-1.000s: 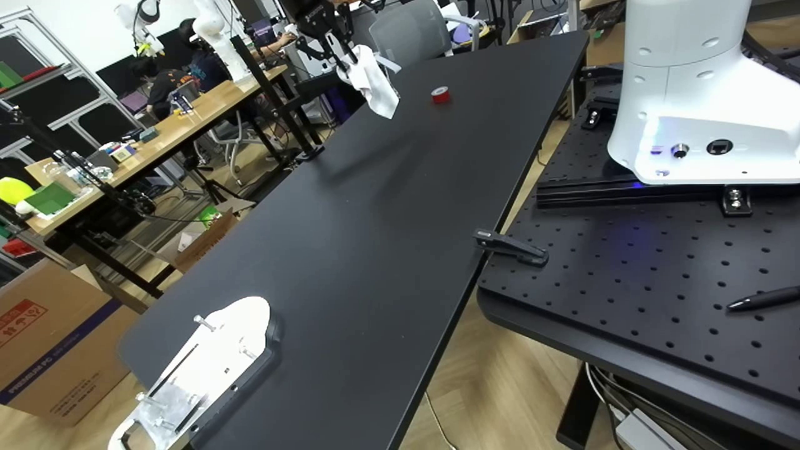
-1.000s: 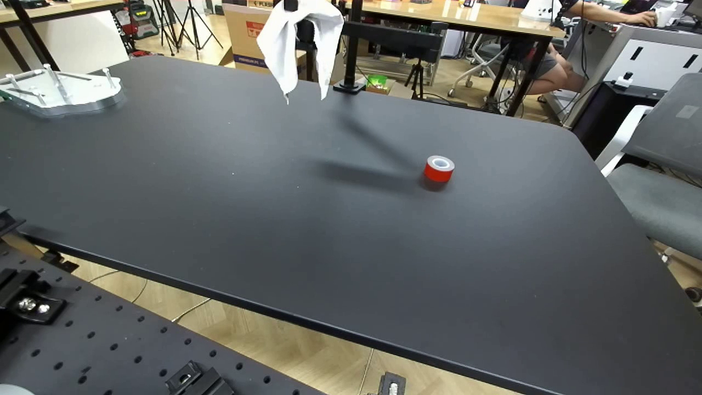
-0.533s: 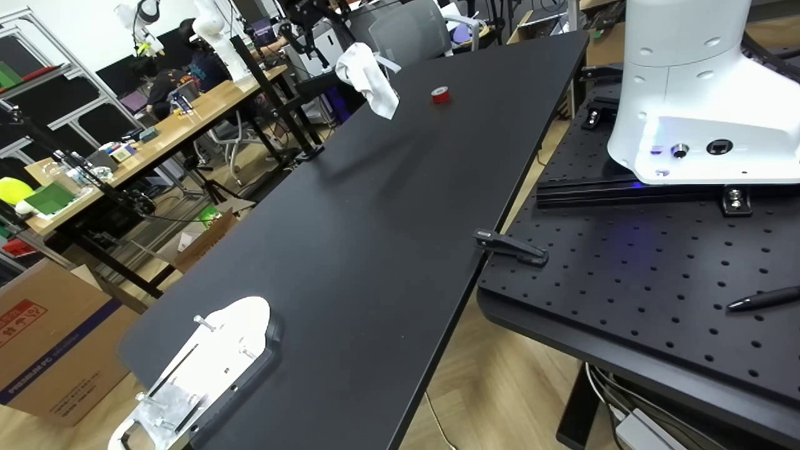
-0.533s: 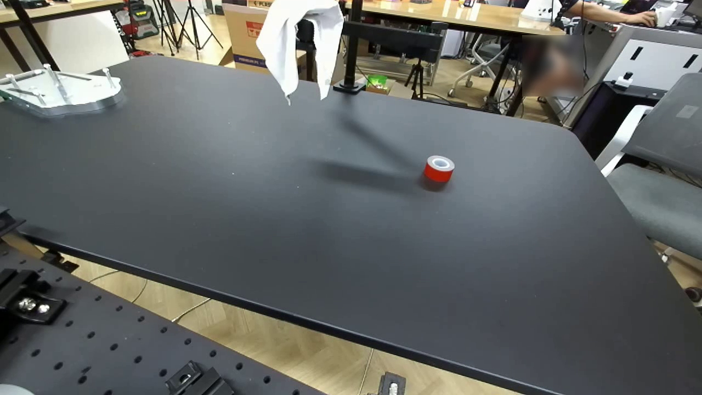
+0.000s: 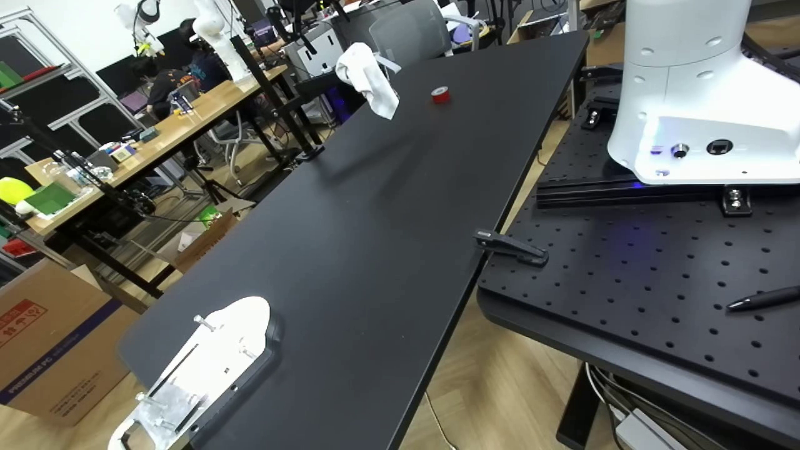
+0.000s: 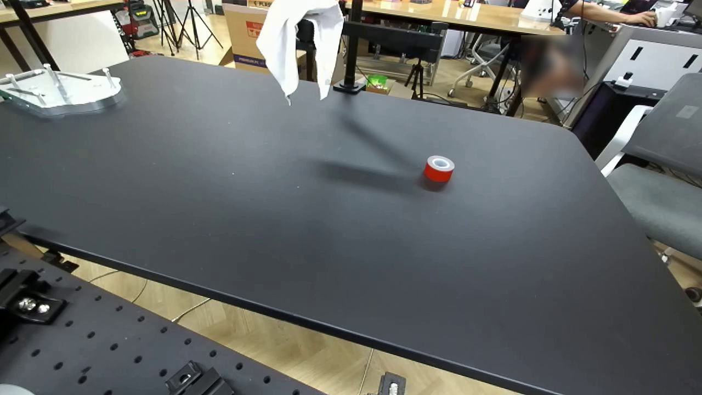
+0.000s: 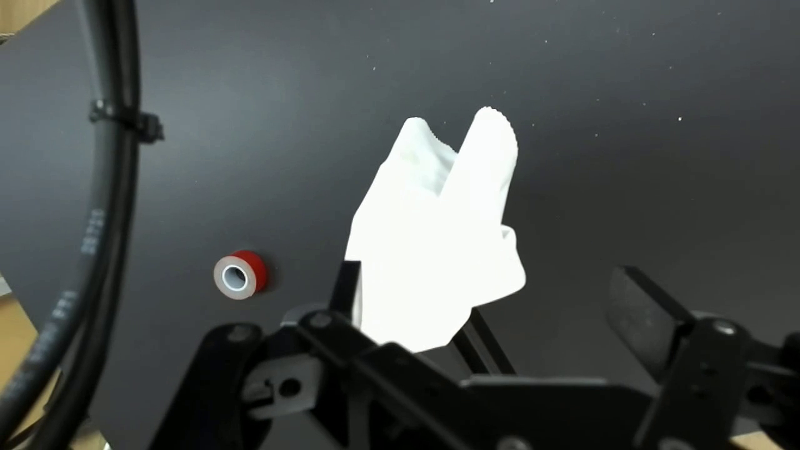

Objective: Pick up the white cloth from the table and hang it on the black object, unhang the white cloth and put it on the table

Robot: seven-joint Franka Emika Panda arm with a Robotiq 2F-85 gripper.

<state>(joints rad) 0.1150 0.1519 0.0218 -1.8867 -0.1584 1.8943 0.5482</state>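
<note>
The white cloth (image 5: pixel 369 78) hangs folded over the end of the black object, a horizontal arm (image 5: pixel 317 86) on a pole at the table's edge. In an exterior view, both tails of the cloth (image 6: pixel 329 41) dangle above the black table (image 6: pixel 263 219). My gripper (image 5: pixel 301 45) stands apart from the cloth, above and beyond it. Its jaws are wide open with nothing held between them, as the wrist view shows. From there, the cloth (image 7: pixel 425 250) lies below the gripper (image 7: pixel 488 270), nearer the left finger, and the black bar (image 7: pixel 480 342) emerges under it.
On the table lies a roll of red tape (image 6: pixel 439 169), close to the cloth's shadow. A white plate with upright pegs (image 5: pixel 219 350) occupies the far end. The black pole (image 5: pixel 275 100) rises at the table edge. A grey chair (image 6: pixel 663 164) stands beyond the table.
One second ago my fingers were at the cloth's top. They have opened and let go, and the gripper has drawn up and away. The cloth stays hanging on the black arm.
</note>
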